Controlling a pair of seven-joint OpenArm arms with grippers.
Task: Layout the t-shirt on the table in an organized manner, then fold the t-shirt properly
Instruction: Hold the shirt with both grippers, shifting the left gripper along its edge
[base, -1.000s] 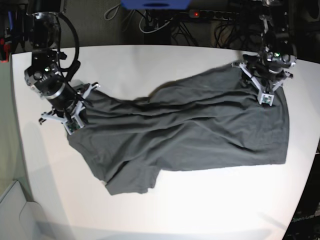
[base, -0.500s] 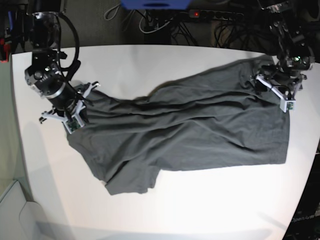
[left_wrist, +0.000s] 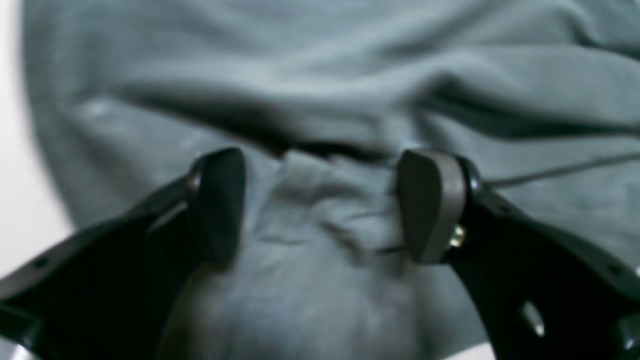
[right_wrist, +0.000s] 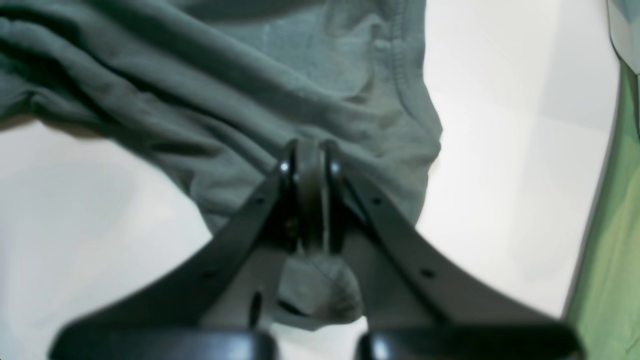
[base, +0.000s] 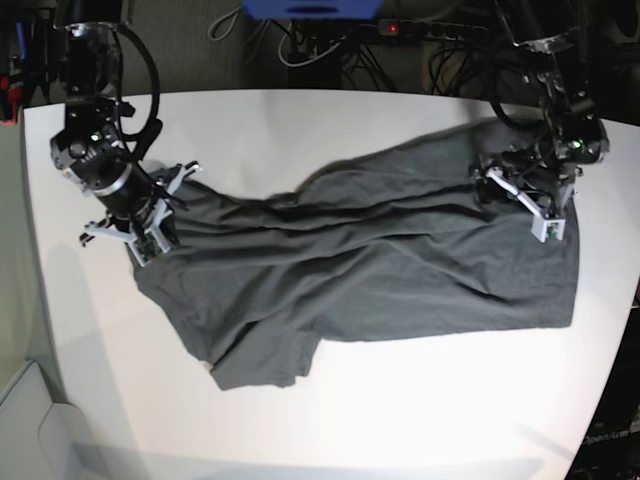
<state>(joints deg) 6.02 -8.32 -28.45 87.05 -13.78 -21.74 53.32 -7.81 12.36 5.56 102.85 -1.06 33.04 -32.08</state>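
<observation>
T-shirt cloth (base: 400, 260) is spread crookedly across the middle of the table (base: 300, 120), dark grey, creased in long diagonal ridges, with one sleeve flap lying toward the near edge and a bunched corner drawn out to the base view's left. That bunched corner is pinched by the right gripper (right_wrist: 310, 200), whose jaws are pressed together on a fold of fabric, a small tuft of it showing behind the pads in the right wrist view. At the opposite end the left gripper (left_wrist: 320, 205) is held low over the cloth with its jaws spread wide; a small puckered ridge is seen between the fingertips (left_wrist: 430, 205), but nothing is clamped there (whether the pads touch the fabric cannot be told from the blur). The laying-out stage is judged to be in hand, with folding not yet begun. For this step to go well, the ridge between the open jaws should be gathered cleanly, preferably close to a hem or corner, not out in the middle of the panel, so that both layers are caught. Tension would then best be applied gently between the two arms, along the shirt's length, so that the diagonal creases are drawn flat without the cloth slipping from the right-hand pinch.
</observation>
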